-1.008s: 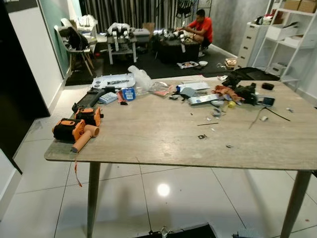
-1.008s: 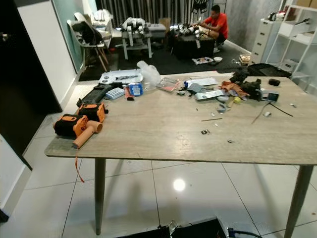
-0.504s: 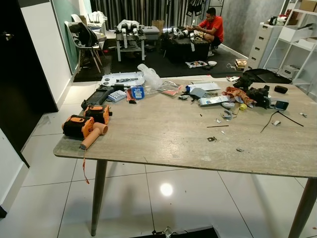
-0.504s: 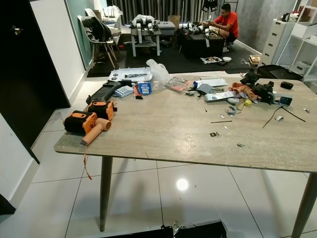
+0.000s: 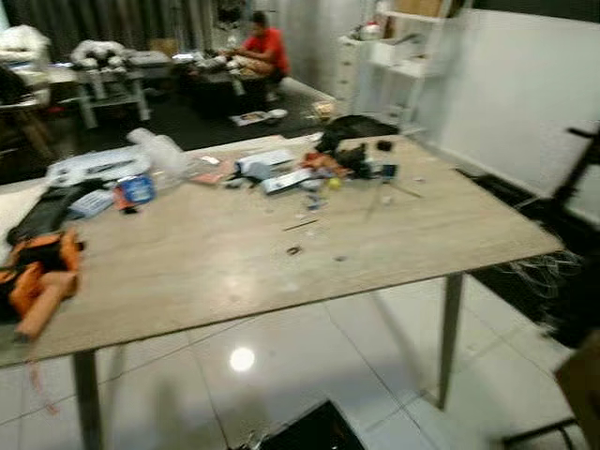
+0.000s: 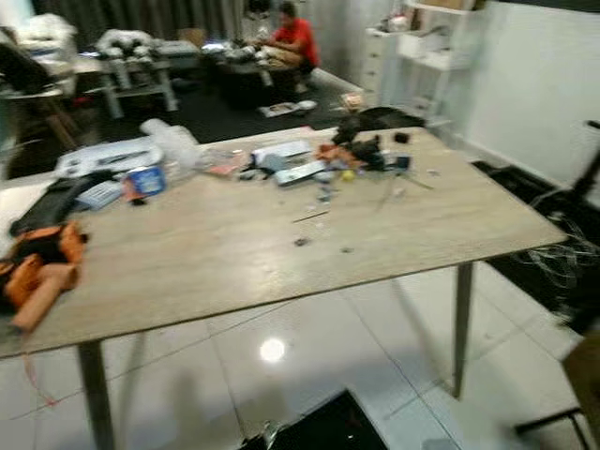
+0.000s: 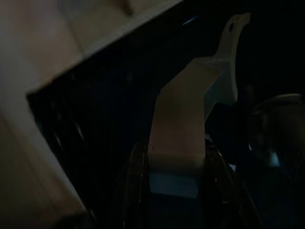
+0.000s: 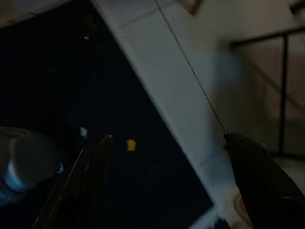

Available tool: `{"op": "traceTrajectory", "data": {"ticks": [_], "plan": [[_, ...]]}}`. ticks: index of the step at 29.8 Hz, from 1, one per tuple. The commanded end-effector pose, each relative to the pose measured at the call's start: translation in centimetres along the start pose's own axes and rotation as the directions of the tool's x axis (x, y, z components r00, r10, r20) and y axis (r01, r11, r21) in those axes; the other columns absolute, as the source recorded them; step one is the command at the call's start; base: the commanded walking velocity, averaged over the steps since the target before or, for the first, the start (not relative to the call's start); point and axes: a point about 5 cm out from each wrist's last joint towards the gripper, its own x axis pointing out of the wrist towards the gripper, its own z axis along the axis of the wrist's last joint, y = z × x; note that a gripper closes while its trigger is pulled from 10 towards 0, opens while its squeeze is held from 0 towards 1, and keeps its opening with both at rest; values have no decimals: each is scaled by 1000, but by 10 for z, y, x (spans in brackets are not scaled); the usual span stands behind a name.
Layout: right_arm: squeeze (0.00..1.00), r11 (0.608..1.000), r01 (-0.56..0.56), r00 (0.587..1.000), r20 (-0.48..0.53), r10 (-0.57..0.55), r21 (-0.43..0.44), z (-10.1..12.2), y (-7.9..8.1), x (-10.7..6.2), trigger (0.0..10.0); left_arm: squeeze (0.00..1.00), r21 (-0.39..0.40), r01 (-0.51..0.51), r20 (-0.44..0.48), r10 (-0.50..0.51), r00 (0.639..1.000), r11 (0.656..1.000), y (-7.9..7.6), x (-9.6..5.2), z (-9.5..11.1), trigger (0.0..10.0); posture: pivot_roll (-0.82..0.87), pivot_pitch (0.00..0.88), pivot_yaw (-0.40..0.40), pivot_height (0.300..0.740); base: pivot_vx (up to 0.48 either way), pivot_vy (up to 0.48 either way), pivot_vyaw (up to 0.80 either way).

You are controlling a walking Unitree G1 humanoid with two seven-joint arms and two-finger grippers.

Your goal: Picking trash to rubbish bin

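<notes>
Litter is scattered over a long pale wooden table [image 5: 234, 272]: small dark scraps [image 5: 293, 250], a crumpled clear plastic bag [image 5: 161, 150], and a heap of papers, wrappers and black gear [image 5: 323, 164] near the far edge. The picture is blurred. My right gripper [image 8: 167, 137] hangs low over dark ground and white floor tiles, open, with nothing between its fingers [image 8: 81, 181]. My left gripper [image 7: 176, 200] hangs in deep shade, with a pale bent piece held between its fingers.
An orange and black tool [image 5: 37, 277] lies at the table's left end. A person in a red shirt [image 5: 265, 47] sits on the floor far behind. White shelves [image 5: 394, 56] stand at the back right. A black stand [image 5: 581, 187] and tangled wires [image 5: 539, 272] are to the right.
The head camera has swung to the right and the picture has blurred, so the table now sits further left and the right wall and black stand have come into view.
</notes>
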Motion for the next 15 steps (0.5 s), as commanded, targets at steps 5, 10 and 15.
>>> {"op": "traceTrajectory", "data": {"ticks": [5,10,15], "plan": [[0,1000,-7,1000,-9,6,-15,-3,4,0,10000,0,22,-8,-40,9,999,1000,6,-1,-12,10000,-100,106,32,740,0,0,-800],[0,999,-7,1000,-14,7,-32,-4,4,0,10000,0,30,-8,-46,10,999,1000,6,-1,-16,10000,-99,103,28,740,0,0,-800],[0,999,-6,1000,-15,5,-41,-4,4,0,10000,0,29,-3,-49,4,999,1000,4,-2,-18,10000,-99,105,26,740,0,0,-800]]}}
